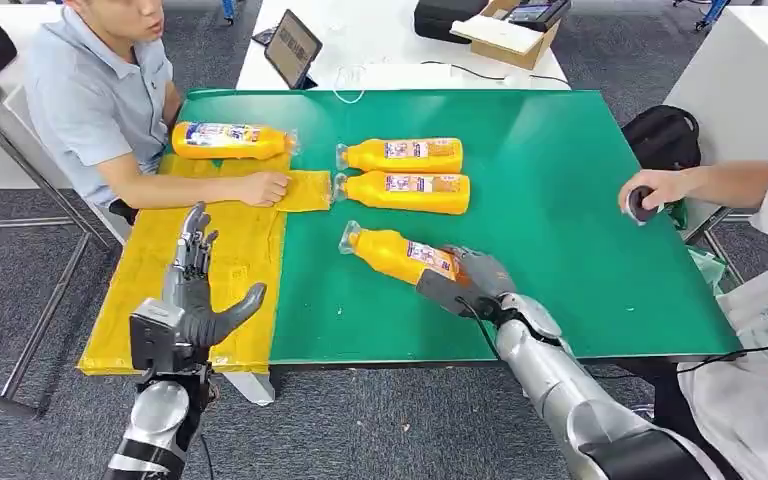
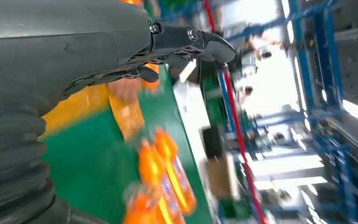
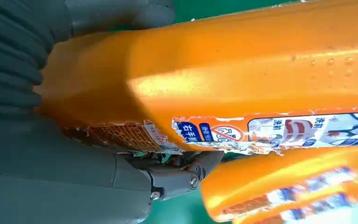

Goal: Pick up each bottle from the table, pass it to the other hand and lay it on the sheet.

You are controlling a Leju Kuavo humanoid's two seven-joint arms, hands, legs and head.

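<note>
Nearest bottle (image 1: 398, 254): being lifted off the green table (image 1: 580, 230), its base grasped by the right hand (image 1: 470, 278). Left hand (image 1: 197, 290): released, fingers spread, held over the yellow sheet (image 1: 160, 300), apparently awaiting the handover. Two more bottles (image 1: 405, 174) lie beyond the right hand; one already rests on the sheet.

The left wrist view is blurred by motion: the orange bottles (image 2: 168, 182) there are only smears and their labels cannot be read. In the head view the right hand (image 1: 470, 278) hides the base of the nearest bottle (image 1: 400, 254). In the right wrist view this bottle is cut by the edge.
</note>
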